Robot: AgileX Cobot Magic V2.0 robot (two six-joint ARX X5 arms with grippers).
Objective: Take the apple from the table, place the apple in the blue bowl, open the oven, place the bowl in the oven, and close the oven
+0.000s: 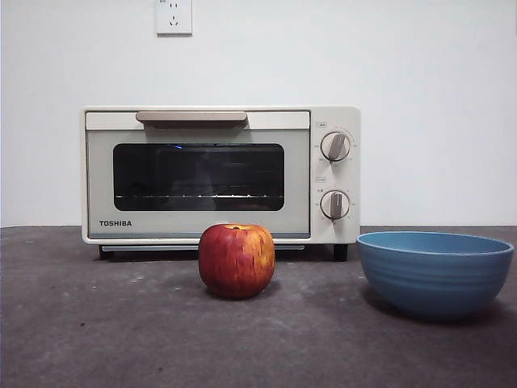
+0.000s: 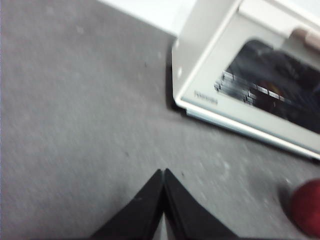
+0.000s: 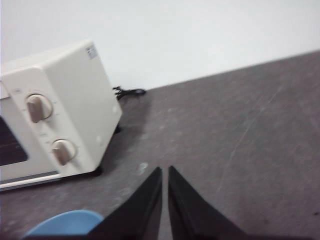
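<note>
A red apple (image 1: 237, 260) with yellow streaks stands on the dark grey table (image 1: 97, 323), in front of the oven (image 1: 220, 175). The cream Toshiba oven has its door closed, with the beige handle (image 1: 191, 118) at the top. To the right of the apple sits the blue bowl (image 1: 435, 271), with nothing in it that I can see. My left gripper (image 2: 163, 172) is shut, over bare table to the left of the oven (image 2: 250, 85); the apple (image 2: 307, 207) shows at the picture's edge. My right gripper (image 3: 164, 170) is shut, hanging by the bowl's rim (image 3: 62, 222) and the oven's knob side (image 3: 60, 115).
A white wall with a socket (image 1: 174, 16) stands behind the oven. A black cable (image 3: 129, 92) lies on the table behind the oven's right side. Neither arm shows in the front view.
</note>
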